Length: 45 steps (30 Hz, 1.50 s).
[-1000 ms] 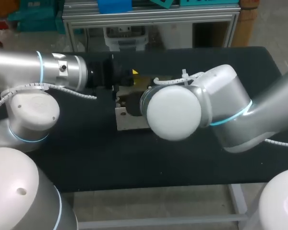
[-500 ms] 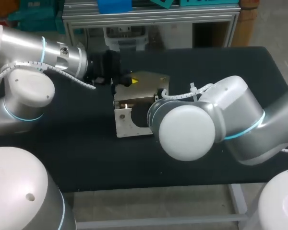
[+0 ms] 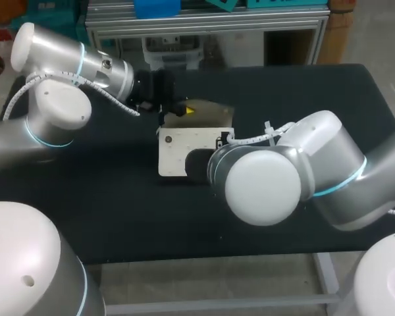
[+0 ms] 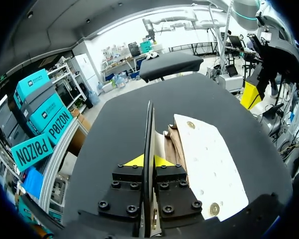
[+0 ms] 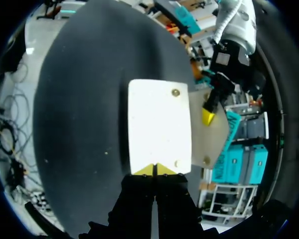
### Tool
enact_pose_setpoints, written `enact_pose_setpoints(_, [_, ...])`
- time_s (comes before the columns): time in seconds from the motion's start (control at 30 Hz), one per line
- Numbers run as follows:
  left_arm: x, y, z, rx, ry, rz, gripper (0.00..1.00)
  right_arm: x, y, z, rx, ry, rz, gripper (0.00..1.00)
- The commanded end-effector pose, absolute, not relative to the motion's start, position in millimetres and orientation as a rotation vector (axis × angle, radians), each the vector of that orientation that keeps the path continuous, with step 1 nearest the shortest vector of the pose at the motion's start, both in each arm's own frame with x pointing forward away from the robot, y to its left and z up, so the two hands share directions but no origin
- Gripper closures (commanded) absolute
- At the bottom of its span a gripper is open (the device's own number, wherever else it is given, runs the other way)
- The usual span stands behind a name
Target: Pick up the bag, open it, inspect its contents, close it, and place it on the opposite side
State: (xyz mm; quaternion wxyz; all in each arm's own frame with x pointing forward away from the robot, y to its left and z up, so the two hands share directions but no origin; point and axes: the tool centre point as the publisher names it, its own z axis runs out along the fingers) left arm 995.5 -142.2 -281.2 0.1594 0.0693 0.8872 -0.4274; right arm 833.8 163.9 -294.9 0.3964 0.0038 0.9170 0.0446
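Note:
The cream bag (image 3: 184, 150) lies mid-table with its white perforated flap (image 5: 159, 127) spread over its front. My left gripper (image 4: 149, 162) is shut on the thin edge of the bag's tan back panel (image 4: 148, 129), which stands upright between its yellow tips. In the head view the left gripper (image 3: 184, 110) sits at the bag's far edge. My right gripper (image 5: 154, 169) is shut on the flap's right edge, and in the head view its own arm (image 3: 263, 184) hides it. The inside of the bag is hidden.
The black table (image 3: 303, 99) stretches wide to the right and front of the bag. My left arm (image 3: 72, 66) crosses the far left corner. The right arm's large elbow hangs over the table's front middle.
The bag stood open with its dark inside showing; now the white flap covers it. My right arm has drawn toward the front right, and the left arm has shifted a little to the right.

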Motion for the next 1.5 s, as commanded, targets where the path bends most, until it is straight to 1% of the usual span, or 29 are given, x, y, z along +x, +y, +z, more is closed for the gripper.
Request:
enact_pose_setpoints(0.03, [994.8,-144.1,-297.0,0.200,2.531,-1.234,1.00,833.3,164.0,-310.2,0.004,2.309,0.108,1.00])
enact_pose_setpoints(0.33, [991.3,-144.2,-311.8,0.153,2.612,-1.207,1.00,826.5,170.2,-339.8,-0.023,2.293,0.064,1.00])
enact_pose_setpoints(0.73, [990.9,-139.1,-327.4,0.079,2.642,-1.237,1.00,826.5,170.2,-339.8,-0.023,2.293,0.064,1.00])
enact_pose_setpoints(1.07, [994.5,-132.9,-341.5,0.067,2.684,-1.249,1.00,842.8,168.2,-361.4,-0.178,2.234,0.179,1.00])
enact_pose_setpoints(1.1, [994.7,-132.6,-342.4,0.068,2.686,-1.250,1.00,844.6,167.4,-362.5,-0.170,2.238,0.171,0.94])
enact_pose_setpoints(1.13, [994.9,-132.2,-343.5,0.070,2.688,-1.252,1.00,845.6,166.8,-362.9,-0.187,2.234,0.172,0.83])
enact_pose_setpoints(1.17, [994.8,-131.9,-344.7,0.075,2.690,-1.253,1.00,845.8,166.1,-363.6,-0.185,2.234,0.168,0.77])
enact_pose_setpoints(1.3, [995.5,-131.1,-347.3,0.085,2.698,-1.257,1.00,847.7,164.2,-364.7,-0.211,2.218,0.160,0.69])
enact_pose_setpoints(1.4, [995.6,-131.5,-348.9,0.092,2.704,-1.259,1.00,849.7,164.1,-366.8,-0.221,2.211,0.163,0.58])
enact_pose_setpoints(1.43, [995.6,-131.6,-349.3,0.093,2.707,-1.260,1.00,850.4,164.2,-367.6,-0.224,2.209,0.167,0.57])
enact_pose_setpoints(1.5, [995.8,-131.5,-350.2,0.092,2.711,-1.263,1.00,852.2,165.2,-369.4,-0.227,2.208,0.169,0.58])
